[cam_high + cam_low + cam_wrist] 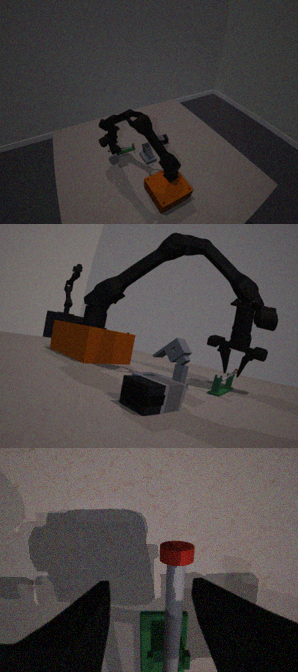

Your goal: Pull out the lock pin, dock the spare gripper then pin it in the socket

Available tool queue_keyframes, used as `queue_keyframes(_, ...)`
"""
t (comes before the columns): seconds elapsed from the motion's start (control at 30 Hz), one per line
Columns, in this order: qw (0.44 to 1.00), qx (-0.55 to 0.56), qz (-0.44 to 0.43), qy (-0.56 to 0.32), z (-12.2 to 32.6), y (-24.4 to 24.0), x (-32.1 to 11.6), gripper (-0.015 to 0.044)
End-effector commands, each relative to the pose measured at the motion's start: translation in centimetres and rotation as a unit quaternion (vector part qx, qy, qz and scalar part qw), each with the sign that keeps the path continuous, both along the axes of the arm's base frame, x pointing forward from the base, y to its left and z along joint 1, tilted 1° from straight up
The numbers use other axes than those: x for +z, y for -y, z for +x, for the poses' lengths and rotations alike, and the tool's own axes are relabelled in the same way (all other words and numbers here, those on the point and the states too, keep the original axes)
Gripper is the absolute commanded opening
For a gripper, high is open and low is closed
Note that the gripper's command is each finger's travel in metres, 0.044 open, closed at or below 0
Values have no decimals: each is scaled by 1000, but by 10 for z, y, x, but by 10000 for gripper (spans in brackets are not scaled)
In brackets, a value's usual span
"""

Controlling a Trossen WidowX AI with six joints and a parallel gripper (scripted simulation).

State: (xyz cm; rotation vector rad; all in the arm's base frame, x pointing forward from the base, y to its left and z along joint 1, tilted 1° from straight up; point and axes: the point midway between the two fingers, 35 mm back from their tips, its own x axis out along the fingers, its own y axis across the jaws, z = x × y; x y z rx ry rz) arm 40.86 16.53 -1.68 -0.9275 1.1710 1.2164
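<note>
The lock pin, a grey rod (175,593) (229,374) with a red head, lies across the two notched uprights of a small green rack (128,149) (220,392) (145,635). My gripper (232,373) (151,587) is open around the pin, one finger on each side, the pin nearer the right finger in the wrist view. The grey mount (148,152) (178,350) stands on the table, with an angled head on a post; its socket opening is too dark to make out. The spare gripper, a black and grey block (163,139) (143,395), lies beside the mount.
The arm rises from an orange base box (168,191) (95,345) and arches over toward the rack. Another small dark arm (68,291) on a dark box stands in the background of the exterior view. Shadows of the arm fall across the table around the rack.
</note>
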Motion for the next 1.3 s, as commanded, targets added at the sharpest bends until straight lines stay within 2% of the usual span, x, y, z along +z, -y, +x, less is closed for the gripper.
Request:
queue_keyframes(0.0, 1000, 0, 0, 1, 0, 0, 11, 200)
queue_keyframes(0.97, 999, 0, -13, -41, -18, 6, 58, 200)
queue_keyframes(1.13, 999, 0, -14, -44, -19, 6, 50, 331)
queue_keyframes(1.27, 1000, -1, -21, -2, -10, 35, 79, 226)
